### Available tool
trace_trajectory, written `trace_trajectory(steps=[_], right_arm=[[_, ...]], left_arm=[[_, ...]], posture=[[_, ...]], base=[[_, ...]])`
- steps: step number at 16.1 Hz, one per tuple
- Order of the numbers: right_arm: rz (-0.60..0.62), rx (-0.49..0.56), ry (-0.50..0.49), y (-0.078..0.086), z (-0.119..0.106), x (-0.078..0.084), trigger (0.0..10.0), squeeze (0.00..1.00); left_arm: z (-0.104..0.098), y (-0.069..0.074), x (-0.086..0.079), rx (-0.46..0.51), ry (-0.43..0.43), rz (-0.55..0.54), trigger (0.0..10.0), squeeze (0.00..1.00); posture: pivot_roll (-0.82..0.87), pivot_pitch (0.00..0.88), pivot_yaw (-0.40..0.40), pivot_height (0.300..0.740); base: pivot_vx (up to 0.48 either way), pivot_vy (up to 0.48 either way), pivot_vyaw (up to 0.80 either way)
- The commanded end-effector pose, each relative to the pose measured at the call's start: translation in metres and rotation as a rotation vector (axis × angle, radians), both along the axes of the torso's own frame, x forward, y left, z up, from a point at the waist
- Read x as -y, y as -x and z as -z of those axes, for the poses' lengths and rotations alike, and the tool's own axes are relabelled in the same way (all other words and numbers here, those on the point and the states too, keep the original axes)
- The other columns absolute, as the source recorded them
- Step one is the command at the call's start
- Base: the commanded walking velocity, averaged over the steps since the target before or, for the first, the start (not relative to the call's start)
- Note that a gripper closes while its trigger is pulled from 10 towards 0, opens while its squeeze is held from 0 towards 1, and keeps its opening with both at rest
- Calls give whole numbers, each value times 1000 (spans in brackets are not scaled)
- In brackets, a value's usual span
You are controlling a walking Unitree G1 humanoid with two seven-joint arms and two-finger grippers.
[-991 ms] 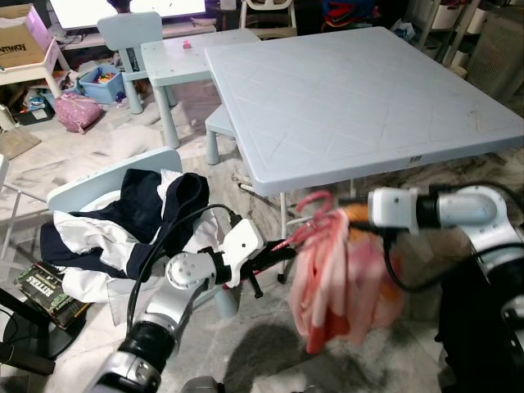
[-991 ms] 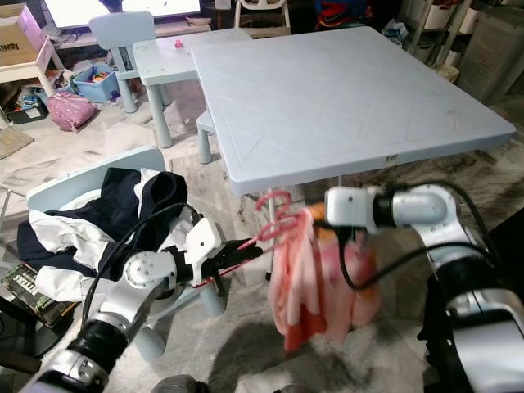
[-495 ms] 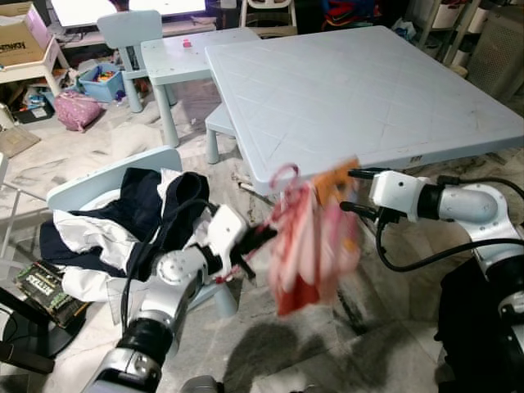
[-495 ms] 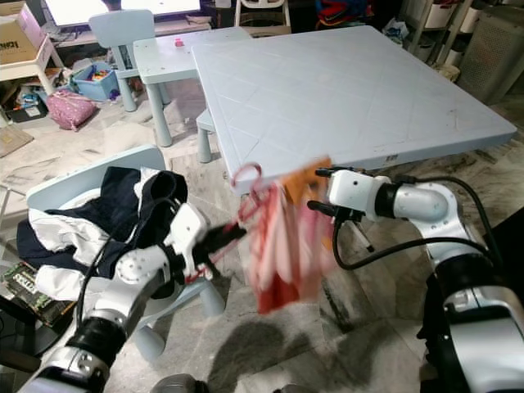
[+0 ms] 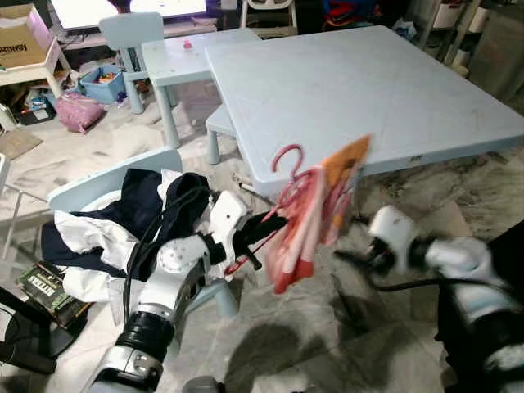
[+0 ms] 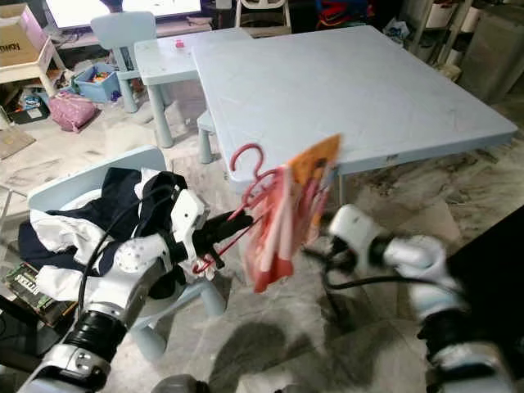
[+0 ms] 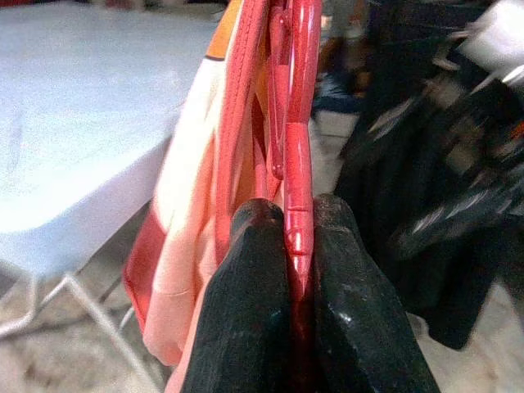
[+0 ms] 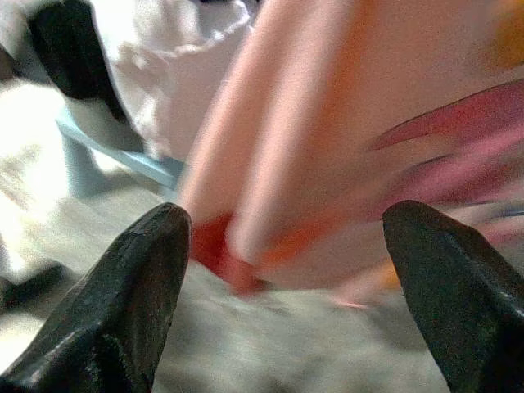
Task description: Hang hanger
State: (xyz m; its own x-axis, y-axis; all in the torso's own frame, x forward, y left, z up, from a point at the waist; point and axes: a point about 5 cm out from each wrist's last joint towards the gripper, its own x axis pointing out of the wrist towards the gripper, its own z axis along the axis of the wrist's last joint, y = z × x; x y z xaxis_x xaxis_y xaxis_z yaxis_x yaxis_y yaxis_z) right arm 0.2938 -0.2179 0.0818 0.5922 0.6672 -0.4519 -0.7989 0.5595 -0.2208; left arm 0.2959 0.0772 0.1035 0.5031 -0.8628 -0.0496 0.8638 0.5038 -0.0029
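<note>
A red plastic hanger [image 5: 286, 176] carries a pink, red and orange garment [image 5: 315, 217]. My left gripper [image 5: 264, 225] is shut on the hanger's end and holds it in the air beside the pale blue table [image 5: 360, 90]. In the left wrist view the black fingers [image 7: 246, 319] clamp the red hanger bar [image 7: 296, 164]. My right gripper [image 5: 348, 258] hangs lower, apart from the garment, blurred. In the right wrist view its fingers [image 8: 123, 303] stand wide apart, open, with the garment [image 8: 327, 164] beyond them.
A small blue chair [image 5: 106, 184] heaped with dark and white clothes [image 5: 139, 213] stands at the left. A child's table [image 5: 176, 53] and chair [image 5: 131, 33] are behind. Boxes and toys lie at the far left. Marble floor [image 5: 327, 344] lies in front.
My right gripper let go of the garment and dropped down. My left gripper lifted the hanger; the garment swung up and left.
</note>
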Motion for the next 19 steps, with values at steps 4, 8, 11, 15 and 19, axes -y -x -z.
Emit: trace_trajectory(steps=[4, 8, 11, 15, 19], right_arm=[[218, 31, -136, -22, -11, -7, 10000, 0], [467, 110, -191, -35, -15, 0, 0, 0], [503, 102, -183, -37, -14, 3, 0, 0], [531, 111, -177, -39, -19, 11, 0, 0], [589, 135, -174, -40, -21, 20, 0, 0]], left_arm=[[-9, 9, 8, 14, -2, 86, 0, 0], [-14, 19, 13, 8, 8, 124, 0, 0], [-18, 22, 12, 9, 14, 125, 0, 0], [-20, 22, 11, 9, 14, 122, 0, 0], [-16, 21, 9, 14, -20, 111, 0, 0]], posture=[[-56, 8, 37, 740], [-44, 12, 30, 740], [-42, 16, 24, 740], [-48, 19, 23, 740], [-55, 11, 26, 740]], base=[[0, 0, 0], [0, 0, 0], [0, 0, 0], [0, 0, 0], [0, 0, 0]])
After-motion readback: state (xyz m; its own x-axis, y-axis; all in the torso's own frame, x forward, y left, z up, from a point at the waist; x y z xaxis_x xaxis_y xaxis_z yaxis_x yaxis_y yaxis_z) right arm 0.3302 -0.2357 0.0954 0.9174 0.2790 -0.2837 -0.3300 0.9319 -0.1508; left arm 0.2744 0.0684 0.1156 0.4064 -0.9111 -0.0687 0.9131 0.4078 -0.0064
